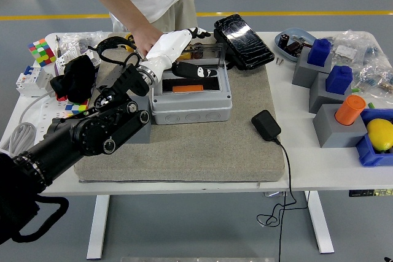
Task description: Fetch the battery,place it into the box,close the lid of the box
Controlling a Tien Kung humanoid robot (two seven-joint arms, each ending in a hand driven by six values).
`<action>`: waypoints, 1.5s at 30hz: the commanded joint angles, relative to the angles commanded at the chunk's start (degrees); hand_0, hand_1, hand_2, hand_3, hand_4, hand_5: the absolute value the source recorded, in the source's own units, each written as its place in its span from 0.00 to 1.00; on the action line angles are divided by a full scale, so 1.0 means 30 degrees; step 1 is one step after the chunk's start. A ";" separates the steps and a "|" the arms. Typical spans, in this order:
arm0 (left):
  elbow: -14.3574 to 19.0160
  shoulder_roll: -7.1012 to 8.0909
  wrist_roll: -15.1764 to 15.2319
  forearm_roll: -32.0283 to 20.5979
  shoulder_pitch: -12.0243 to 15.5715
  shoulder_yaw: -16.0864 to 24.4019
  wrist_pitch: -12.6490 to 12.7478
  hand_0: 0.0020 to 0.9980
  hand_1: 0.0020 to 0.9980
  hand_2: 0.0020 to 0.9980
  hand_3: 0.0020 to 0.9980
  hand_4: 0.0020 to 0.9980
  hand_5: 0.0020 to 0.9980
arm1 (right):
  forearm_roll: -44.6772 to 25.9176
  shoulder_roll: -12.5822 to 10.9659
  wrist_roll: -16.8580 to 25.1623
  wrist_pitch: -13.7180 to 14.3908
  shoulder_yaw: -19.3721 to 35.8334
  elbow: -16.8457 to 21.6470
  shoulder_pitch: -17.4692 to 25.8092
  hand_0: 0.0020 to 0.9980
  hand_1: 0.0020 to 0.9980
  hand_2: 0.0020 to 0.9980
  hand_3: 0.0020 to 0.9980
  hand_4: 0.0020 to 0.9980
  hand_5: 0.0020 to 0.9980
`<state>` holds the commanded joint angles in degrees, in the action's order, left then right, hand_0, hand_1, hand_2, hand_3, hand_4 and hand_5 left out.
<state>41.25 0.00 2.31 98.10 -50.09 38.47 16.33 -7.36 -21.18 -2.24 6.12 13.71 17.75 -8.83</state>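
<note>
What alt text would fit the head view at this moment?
The robot's left hand, fingers spread, hovers over the open grey box on a grey mat, with an orange item lying inside. A person's hand rests at the box's far left corner.

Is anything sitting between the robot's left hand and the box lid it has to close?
Nothing visible does. The white left hand hovers over the open grey plastic box, its fingers reaching toward the clear hinged lid standing up at the box's far edge. A person's hand rests at the box's far left corner, beside that path.
</note>
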 joint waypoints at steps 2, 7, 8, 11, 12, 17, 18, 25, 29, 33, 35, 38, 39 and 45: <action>0.0166 0.0000 -0.0299 -0.0073 0.0177 -0.0095 -0.0150 0.84 0.85 0.80 0.81 1.00 0.46 | 0.0082 0.0003 0.0009 0.0002 0.0082 0.0017 0.0014 0.58 0.61 0.59 0.54 0.92 0.48; 0.1335 0.0000 -0.0726 -0.0214 0.0840 0.0055 -0.0365 0.84 0.85 0.80 0.81 1.00 0.46 | 0.0261 -0.0043 0.0029 0.0022 0.0282 0.0059 0.0082 0.58 0.61 0.59 0.54 0.92 0.48; 0.1614 0.0000 -0.0765 -0.0157 0.1003 0.0163 -0.0394 0.84 0.85 0.80 0.81 1.00 0.46 | 0.0254 -0.0056 0.0033 0.0030 0.0288 0.0053 0.0099 0.58 0.61 0.59 0.54 0.92 0.48; 0.2536 0.0166 -0.0875 -0.0004 0.1421 0.0408 -0.0425 0.83 0.83 0.77 0.80 1.00 0.47 | 0.0258 -0.0109 0.0024 0.0026 0.0295 0.0048 0.0123 0.58 0.61 0.59 0.54 0.92 0.48; 0.2763 0.0230 -0.0911 0.0024 0.1510 0.0420 -0.0433 0.83 0.83 0.77 0.80 1.00 0.47 | 0.0251 -0.0117 0.0025 0.0026 0.0308 0.0046 0.0132 0.58 0.61 0.59 0.54 0.92 0.48; 0.4282 0.0708 -0.1056 -0.0007 0.2150 0.0360 -0.0464 0.83 0.82 0.76 0.79 1.00 0.46 | 0.0285 -0.0120 0.0026 0.0023 0.0409 0.0039 0.0168 0.58 0.61 0.59 0.54 0.92 0.48; 0.4515 0.0772 -0.1078 -0.0026 0.2259 0.0341 -0.0467 0.83 0.82 0.76 0.79 1.00 0.46 | 0.0306 -0.0118 0.0029 0.0025 0.0445 0.0044 0.0173 0.58 0.61 0.59 0.54 0.92 0.48; 0.5611 0.1259 -0.1353 -0.0272 0.3025 0.0090 -0.0541 0.81 0.81 0.76 0.79 1.00 0.46 | 0.0394 -0.0086 0.0035 0.0025 0.0512 0.0054 0.0166 0.58 0.61 0.59 0.54 0.92 0.48; 0.5903 0.1532 -0.1447 -0.0418 0.3417 -0.0022 -0.0597 0.81 0.80 0.76 0.79 1.00 0.46 | 0.0410 -0.0085 0.0035 0.0026 0.0530 0.0052 0.0180 0.58 0.61 0.59 0.54 0.92 0.48; 0.6432 0.1835 -0.1443 -0.0581 0.3853 -0.0039 -0.0617 0.80 0.80 0.76 0.78 1.00 0.46 | 0.0359 -0.0091 0.0027 0.0027 0.0475 0.0029 0.0223 0.58 0.61 0.59 0.54 0.92 0.48; 0.6956 0.2041 -0.1365 -0.0744 0.4180 0.0034 -0.0607 0.80 0.80 0.76 0.78 1.00 0.46 | 0.0345 -0.0095 0.0027 0.0030 0.0461 0.0020 0.0206 0.58 0.61 0.59 0.54 0.92 0.48; 0.7806 0.2310 -0.1334 -0.0969 0.4671 0.0028 -0.0612 0.80 0.80 0.76 0.78 1.00 0.46 | 0.0373 -0.0090 0.0025 0.0031 0.0517 0.0030 0.0208 0.58 0.61 0.59 0.54 0.92 0.48; 0.8035 0.2378 -0.1347 -0.1009 0.4793 0.0012 -0.0624 0.80 0.79 0.76 0.78 1.00 0.46 | 0.0376 -0.0090 0.0029 0.0032 0.0525 0.0033 0.0204 0.58 0.61 0.59 0.54 0.92 0.48; 0.9611 0.2755 -0.1382 -0.1432 0.5846 0.0594 -0.0722 0.80 0.79 0.75 0.78 1.00 0.46 | 0.0411 -0.0083 0.0035 0.0044 0.0573 0.0034 0.0195 0.58 0.61 0.59 0.54 0.92 0.48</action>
<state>70.09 8.27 -1.84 93.80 -32.56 40.25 14.16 -6.13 -21.43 -2.13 6.25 15.43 17.85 -8.25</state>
